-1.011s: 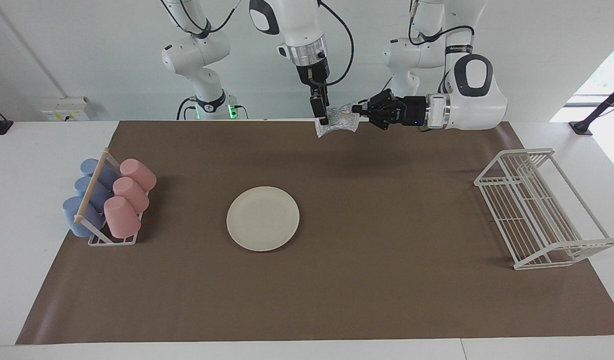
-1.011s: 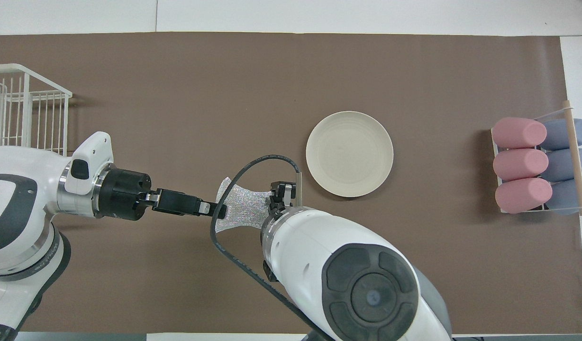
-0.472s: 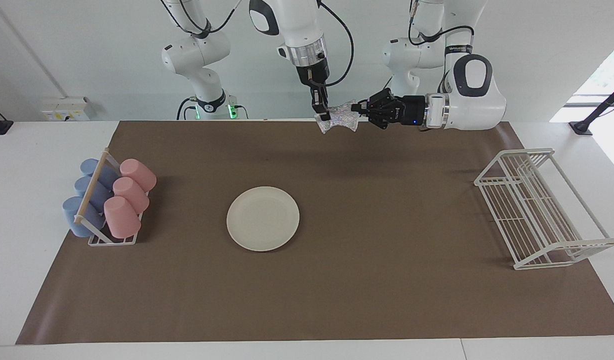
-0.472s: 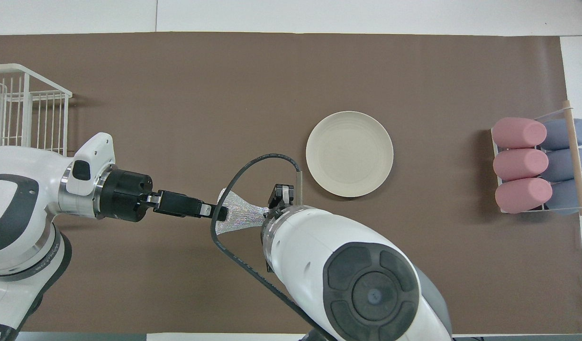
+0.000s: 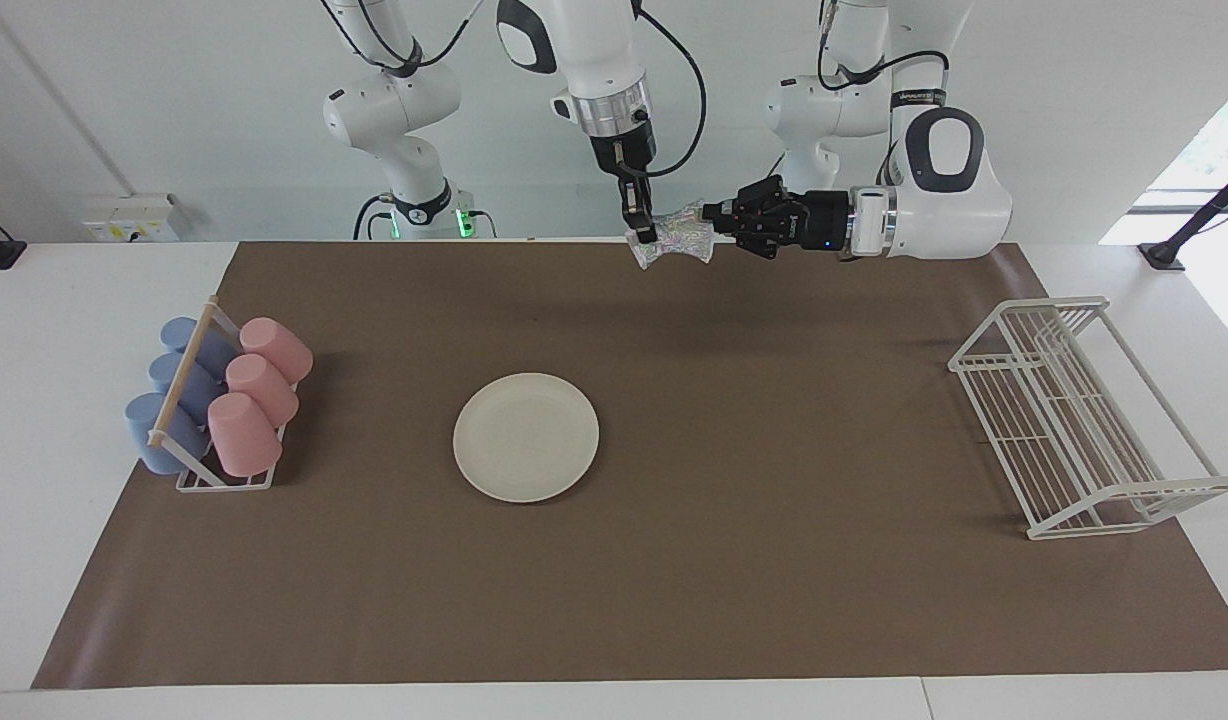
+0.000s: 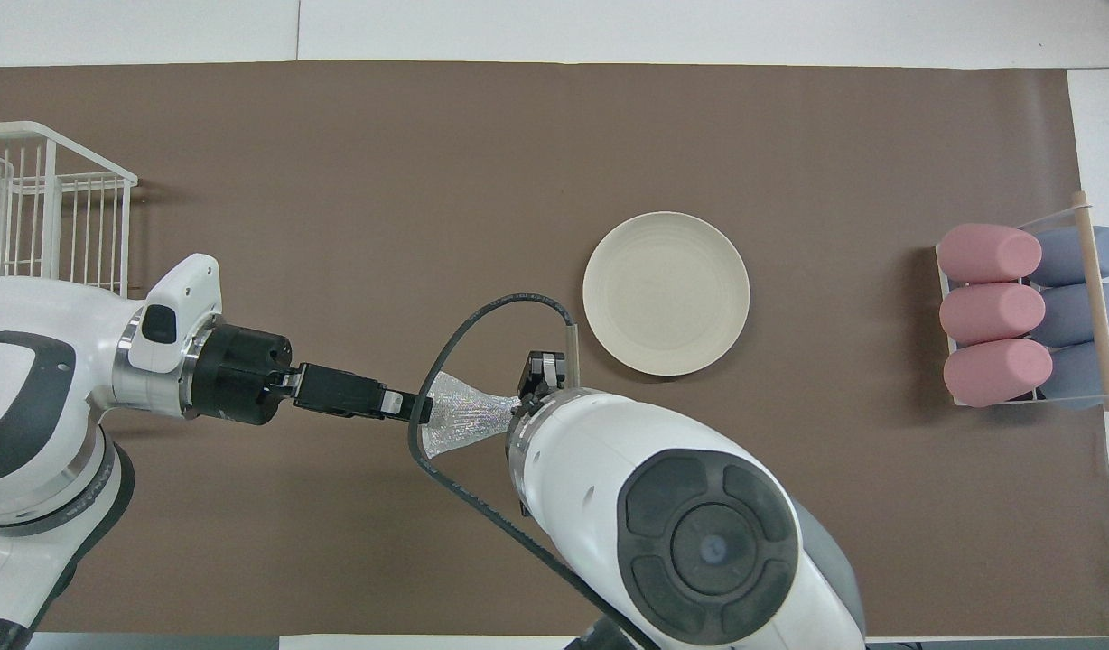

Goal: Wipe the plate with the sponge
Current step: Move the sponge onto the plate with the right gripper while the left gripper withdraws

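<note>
The cream-white plate [image 5: 526, 437] lies flat on the brown mat, also in the overhead view [image 6: 666, 293], with nothing on it. The silvery crinkled sponge [image 5: 676, 241] hangs in the air over the mat's edge nearest the robots, stretched between both grippers [image 6: 464, 417]. My left gripper [image 5: 711, 215] reaches in level and is opening at one end of it [image 6: 412, 405]. My right gripper [image 5: 641, 238] points down and is shut on the other end [image 6: 529, 394]. Both grippers are well apart from the plate.
A rack of pink and blue cups [image 5: 214, 400] lying on their sides stands at the right arm's end of the mat [image 6: 1024, 316]. A white wire dish rack [image 5: 1074, 420] stands at the left arm's end [image 6: 40, 208].
Both grippers have stayed nearly in place with the sponge held between them. The sponge looks more bunched at the right gripper. The plate has not moved.
</note>
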Controlling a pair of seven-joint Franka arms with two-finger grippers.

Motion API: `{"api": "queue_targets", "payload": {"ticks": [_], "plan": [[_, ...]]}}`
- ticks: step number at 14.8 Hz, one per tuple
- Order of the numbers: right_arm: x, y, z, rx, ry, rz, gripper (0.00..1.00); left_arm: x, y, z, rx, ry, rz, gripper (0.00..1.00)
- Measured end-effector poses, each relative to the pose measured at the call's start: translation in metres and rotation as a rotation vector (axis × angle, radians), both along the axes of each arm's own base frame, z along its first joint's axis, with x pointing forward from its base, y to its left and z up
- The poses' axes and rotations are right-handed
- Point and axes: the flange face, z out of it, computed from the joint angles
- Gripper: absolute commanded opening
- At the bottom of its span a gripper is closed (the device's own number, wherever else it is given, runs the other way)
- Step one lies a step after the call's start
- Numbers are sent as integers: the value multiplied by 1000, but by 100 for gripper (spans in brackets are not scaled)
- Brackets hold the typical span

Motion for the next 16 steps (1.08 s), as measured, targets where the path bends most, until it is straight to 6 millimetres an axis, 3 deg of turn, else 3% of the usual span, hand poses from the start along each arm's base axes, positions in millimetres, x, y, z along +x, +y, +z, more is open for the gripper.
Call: {"api": "queue_targets", "payload": {"ticks": [2, 4, 6, 8, 12, 16], "plan": [[12, -19, -7, -68, -12, 52, 0, 0, 0, 0, 14, 0, -7, 100], [36, -57, -25, -118, -27, 152, 0, -2, 2, -2, 42, -7, -22, 100], [67, -100, -51, -125, -64, 178, 0, -2, 5, -3, 80, -17, -39, 100], [89, -130, -90, -132, -79, 189, 0, -1, 12, -4, 128, -32, -55, 100], [110, -152, -188, -119, -132, 177, 0, 3, 38, -8, 278, -74, -94, 100], [123, -165, -261, -112, -126, 155, 0, 4, 62, -13, 474, -122, -167, 100]]}}
